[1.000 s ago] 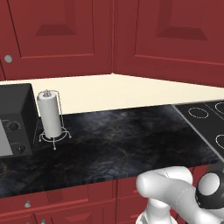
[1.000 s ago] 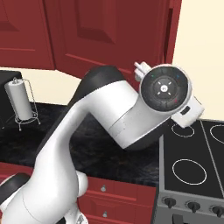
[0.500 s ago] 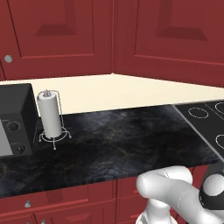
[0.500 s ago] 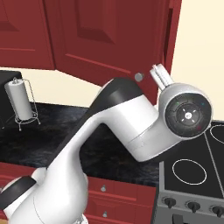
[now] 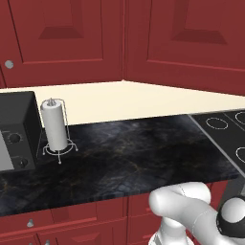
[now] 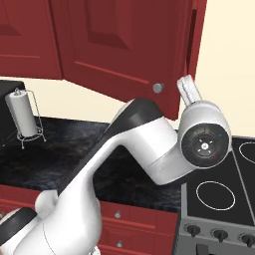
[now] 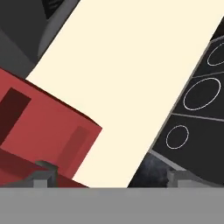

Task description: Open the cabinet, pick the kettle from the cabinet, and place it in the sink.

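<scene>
Paper towels (image 6: 22, 115) stood on the left of the counter (image 6: 74, 149). Further right, the cabinet (image 6: 124, 45) door hung ajar, knob (image 6: 158, 88) beside the empty, spread gripper (image 7: 107, 177). I couldn't see the kettle; fetching and sinking it remained.

Counter: a dark marbled worktop (image 5: 124, 153) ran along the cream wall, above red base cupboards.
Left end: a black microwave (image 5: 16, 131) stood on it.
Beside it: a white paper-towel roll (image 5: 53, 125) stood upright in a wire holder.
Right end: a black stovetop (image 6: 226, 179) adjoined the worktop.
</scene>
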